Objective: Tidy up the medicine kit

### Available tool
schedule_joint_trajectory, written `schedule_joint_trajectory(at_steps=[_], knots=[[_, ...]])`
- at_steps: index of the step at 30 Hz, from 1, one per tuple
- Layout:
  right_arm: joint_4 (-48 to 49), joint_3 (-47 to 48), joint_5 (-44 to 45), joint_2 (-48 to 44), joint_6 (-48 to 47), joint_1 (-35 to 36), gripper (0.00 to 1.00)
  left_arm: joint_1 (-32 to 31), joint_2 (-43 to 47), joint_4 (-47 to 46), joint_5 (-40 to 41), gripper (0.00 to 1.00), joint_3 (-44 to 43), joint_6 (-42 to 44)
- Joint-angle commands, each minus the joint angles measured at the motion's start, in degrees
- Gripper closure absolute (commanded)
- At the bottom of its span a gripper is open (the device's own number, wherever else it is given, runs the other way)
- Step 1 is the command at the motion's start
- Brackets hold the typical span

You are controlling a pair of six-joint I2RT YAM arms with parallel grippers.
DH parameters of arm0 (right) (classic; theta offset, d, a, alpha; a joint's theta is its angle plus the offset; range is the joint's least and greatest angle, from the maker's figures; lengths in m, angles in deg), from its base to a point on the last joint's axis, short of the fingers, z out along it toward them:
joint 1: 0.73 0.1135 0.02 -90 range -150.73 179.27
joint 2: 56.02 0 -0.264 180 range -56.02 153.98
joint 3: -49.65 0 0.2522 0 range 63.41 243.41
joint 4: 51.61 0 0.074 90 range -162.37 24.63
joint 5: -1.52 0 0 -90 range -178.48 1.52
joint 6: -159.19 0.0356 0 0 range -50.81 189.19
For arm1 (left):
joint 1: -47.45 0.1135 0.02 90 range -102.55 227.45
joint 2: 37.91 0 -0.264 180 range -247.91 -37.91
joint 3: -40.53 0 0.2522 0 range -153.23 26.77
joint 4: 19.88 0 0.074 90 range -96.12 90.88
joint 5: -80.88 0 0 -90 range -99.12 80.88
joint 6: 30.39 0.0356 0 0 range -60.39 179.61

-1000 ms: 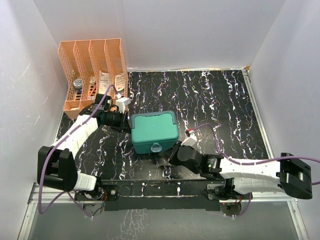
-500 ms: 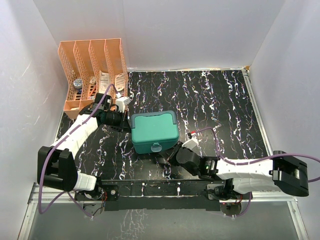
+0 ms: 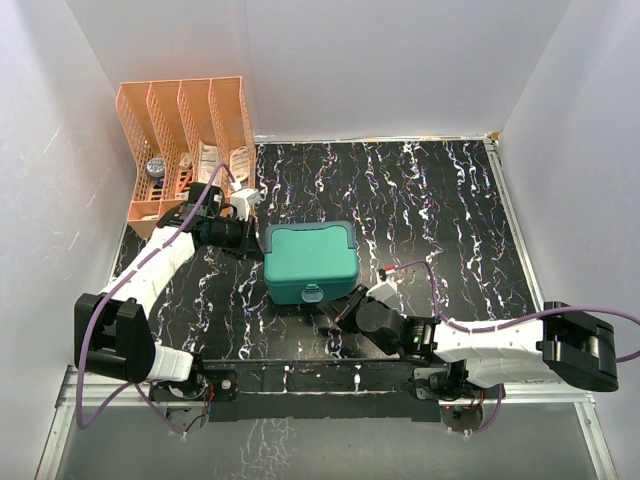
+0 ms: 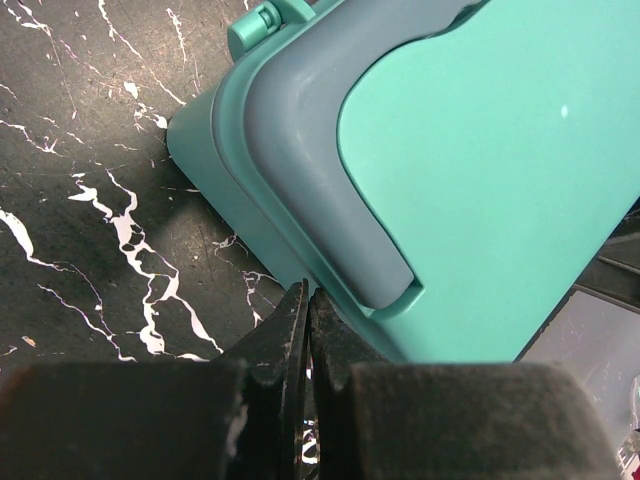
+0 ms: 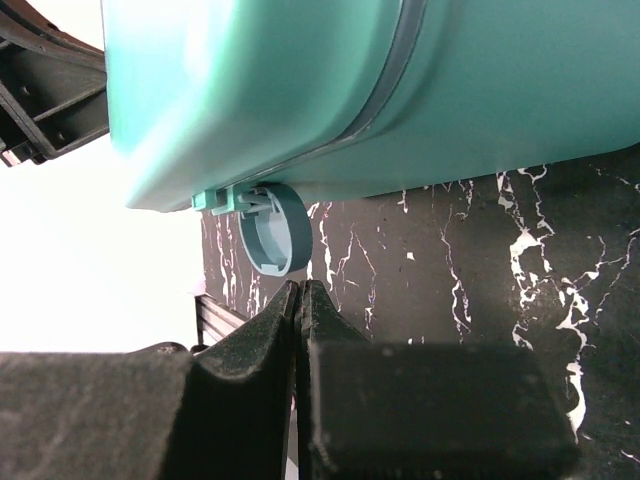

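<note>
at the far left one orange file rack (image 3: 190, 140) stands in the far corner of the table (image 3: 450, 200), with four slots and small items inside that are too small to count

next comes the left arm, one of two. since a second ago its wrist has shifted a little toward the rack, and the white block on it now sits closer to the rack's front. the left gripper (image 3: 254, 243) points at the left side of the medicine kit (image 3: 310, 260). in the left wrist view its two fingers (image 4: 290, 330) are pressed together with nothing between them, the tips just beside the box's lower wall. whether they touch it cannot be told

the one medicine kit lies a little left of the table's middle, toward the near edge, with its lid down. against the earlier frames it sits slightly further right and squarer to the table edge. its single round latch (image 3: 311, 294) faces the arm bases, and in the right wrist view it hangs below the lid seam (image 5: 272, 228)

to the right, the second arm has drawn back a little toward the near edge. the right gripper (image 3: 345, 312) sits just off the kit's near right corner, apart from it, its two fingers (image 5: 250, 345) closed on each other and holding nothing
</note>
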Motion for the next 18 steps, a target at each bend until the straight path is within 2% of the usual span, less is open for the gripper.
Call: schedule_joint_trajectory(at_steps=[1, 16, 18], knots=[[3.2, -0.2, 3.1, -0.8, 1.9, 0.7, 1.00, -0.3, 0.7, 0.3, -2.5, 1.00, -2.3, -0.5], [3.3, -0.2, 5.2, 1.1, 3.7, 0.7, 1.00, -0.3, 1.5, 1.2, -2.3, 1.00, -3.2, -0.3], [3.1, -2.6, 5.5, 0.7, 4.1, 0.7, 1.00, -0.2, 1.5, 1.2, -2.4, 1.00, -3.2, -0.3]])
